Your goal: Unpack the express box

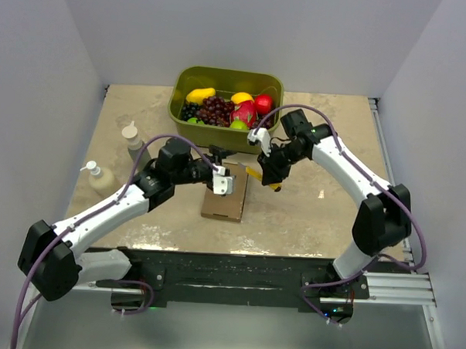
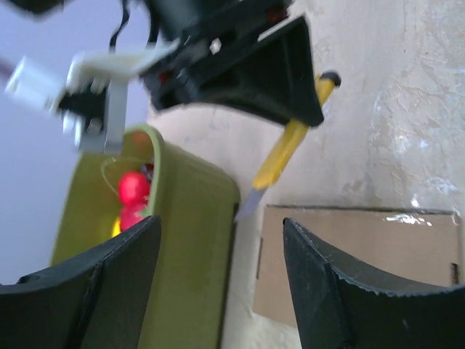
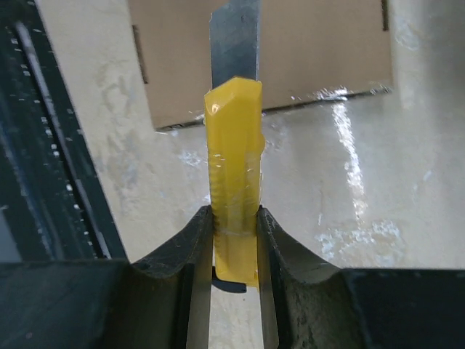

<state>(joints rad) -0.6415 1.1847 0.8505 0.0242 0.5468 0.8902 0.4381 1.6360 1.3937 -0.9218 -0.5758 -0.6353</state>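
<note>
The express box (image 1: 223, 197) is a flat brown cardboard mailer that lies closed on the table's middle. It also shows in the left wrist view (image 2: 363, 251) and the right wrist view (image 3: 312, 51). My right gripper (image 1: 265, 174) is shut on a yellow utility knife (image 3: 234, 167), just right of the box's far end. The knife's grey blade (image 3: 234, 40) points over the box's edge. The knife also shows in the left wrist view (image 2: 287, 149). My left gripper (image 1: 220, 168) is open and empty above the box's far end, its fingers (image 2: 320, 291) wide apart.
An olive-green tub (image 1: 272, 85) of fruit stands at the back centre, close behind both grippers, and shows in the left wrist view (image 2: 182, 247). Two pale bottles (image 1: 132, 137) (image 1: 100, 176) stand at the left. A black rail (image 1: 236, 271) runs along the near edge.
</note>
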